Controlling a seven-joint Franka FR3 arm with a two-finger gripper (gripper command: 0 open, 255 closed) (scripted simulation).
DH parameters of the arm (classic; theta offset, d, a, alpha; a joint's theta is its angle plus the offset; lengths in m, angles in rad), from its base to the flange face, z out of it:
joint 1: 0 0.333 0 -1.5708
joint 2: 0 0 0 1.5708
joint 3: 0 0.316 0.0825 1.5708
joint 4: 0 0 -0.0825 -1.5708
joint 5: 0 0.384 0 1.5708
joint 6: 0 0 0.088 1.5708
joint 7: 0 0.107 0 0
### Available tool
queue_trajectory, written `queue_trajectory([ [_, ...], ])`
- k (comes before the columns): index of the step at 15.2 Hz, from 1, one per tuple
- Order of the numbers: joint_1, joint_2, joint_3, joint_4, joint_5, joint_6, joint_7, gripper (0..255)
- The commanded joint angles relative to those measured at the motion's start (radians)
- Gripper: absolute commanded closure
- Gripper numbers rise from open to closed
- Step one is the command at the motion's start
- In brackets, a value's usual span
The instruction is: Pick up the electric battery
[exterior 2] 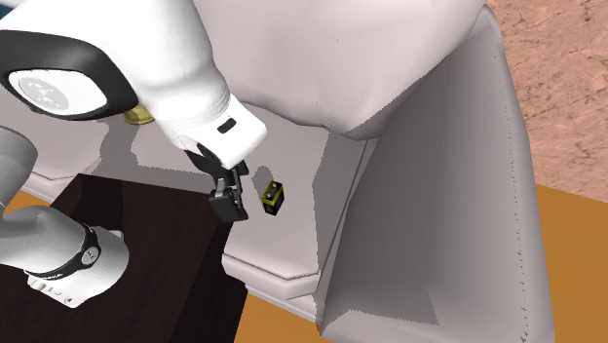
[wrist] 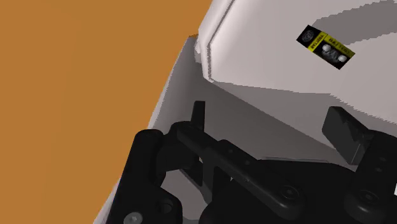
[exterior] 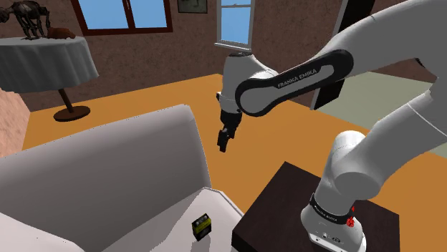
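The gripper (exterior: 225, 139) hangs in the air above the gap between the dark stand (exterior: 286, 193) and the pale couch (exterior: 122, 154). Its jaws are spread wide and hold nothing. The battery (exterior: 202, 227), a small black block with yellow label bands and pale terminals, lies on the seat cushion (exterior 2: 292, 244) near the edge that faces the stand, clear of the armrest. From the wrist view the battery (wrist: 326, 46) sits well ahead of the fingers (wrist: 198, 118) and off to one side, so the hand likely needs to carry over the cushion edge until the block is centred between them before any descent. Turning the wrist so the pads face the block's longer flat sides should give the surest hold. The cushion looks soft, so a gentle descent that stops just short of pressing in seems wise, closing only once both fingers straddle the block.
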Motion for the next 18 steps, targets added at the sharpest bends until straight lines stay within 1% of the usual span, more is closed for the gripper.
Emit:
queue_trajectory([
  [1,0.021,0.048,0.013,-0.022,0.004,0.063,-0.021,0],
  [7,0.076,0.233,0.061,-0.036,0.003,0.237,-0.066,0],
  [11,0.105,0.369,0.096,-0.029,-0.017,0.347,-0.084,0],
  [15,0.129,0.511,0.128,-0.010,-0.067,0.450,-0.083,0],
  [18,0.153,0.622,0.141,0.014,-0.130,0.519,-0.064,0],
])
